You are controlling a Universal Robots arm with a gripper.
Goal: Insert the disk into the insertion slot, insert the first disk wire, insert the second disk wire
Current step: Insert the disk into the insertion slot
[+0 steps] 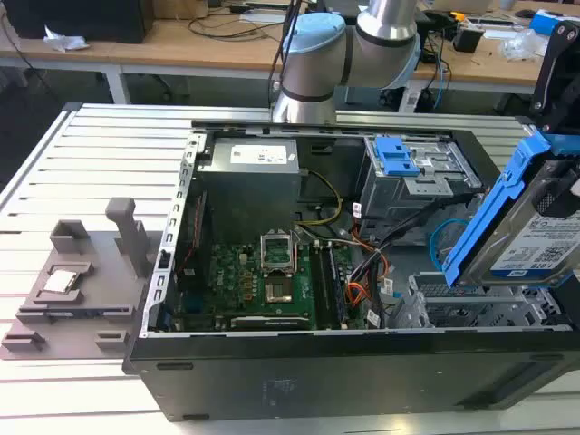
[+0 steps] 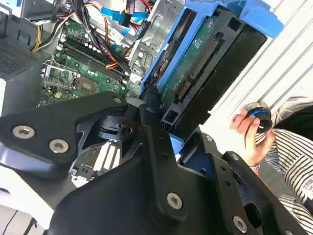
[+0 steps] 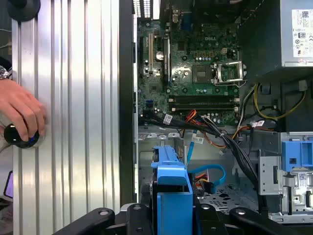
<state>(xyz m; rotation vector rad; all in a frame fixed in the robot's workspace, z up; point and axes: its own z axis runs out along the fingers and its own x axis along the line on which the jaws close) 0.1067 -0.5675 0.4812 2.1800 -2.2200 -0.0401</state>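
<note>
my gripper [image 2: 171, 125] is clamped on the disk [image 1: 530, 227], holding it tilted on edge.
the disk hangs just above the drive cage [image 1: 471, 308] at the exterior view's right, not yet in it. beyond lies the green board [image 1: 263, 281]. a hand [image 3: 22, 115] rests on a black knob [image 3: 19, 138].

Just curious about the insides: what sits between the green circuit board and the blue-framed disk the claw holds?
In the first wrist view, a tangle of black, orange and blue wires lies between the circuit board and the disk.

insertion slot [image 1: 471, 313] open, cables [image 3: 238, 157] crowding beside
</note>
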